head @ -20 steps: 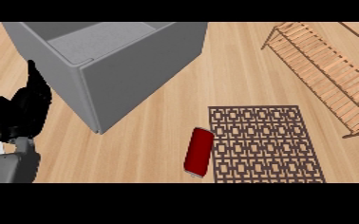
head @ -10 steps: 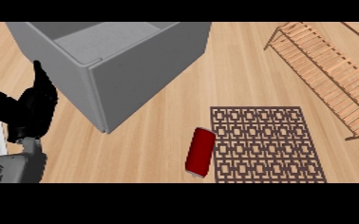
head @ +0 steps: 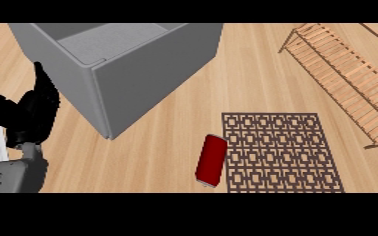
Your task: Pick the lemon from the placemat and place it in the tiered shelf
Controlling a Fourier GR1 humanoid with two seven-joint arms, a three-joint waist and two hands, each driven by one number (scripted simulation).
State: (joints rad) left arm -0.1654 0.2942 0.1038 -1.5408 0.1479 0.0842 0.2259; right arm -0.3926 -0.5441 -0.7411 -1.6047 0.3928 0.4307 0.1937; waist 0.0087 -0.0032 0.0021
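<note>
A brown lattice placemat (head: 284, 152) lies on the wooden counter at the lower right. No lemon shows on it or anywhere else in the head view. A red oblong object (head: 211, 160) lies tilted along the mat's left edge, partly over it. The wooden slatted tiered shelf (head: 336, 75) runs along the upper right. My left hand (head: 33, 112) shows at the left edge, open, fingers pointing up, holding nothing and far from the mat. My right hand is out of view.
A large grey box (head: 148, 75) with an open top fills the upper left, its near corner close to my left hand. Bare wooden counter (head: 244, 80) lies between the box, the mat and the shelf.
My left hand has edged slightly right and up along the left edge. The mat, red object, box and shelf have hardly shifted.
</note>
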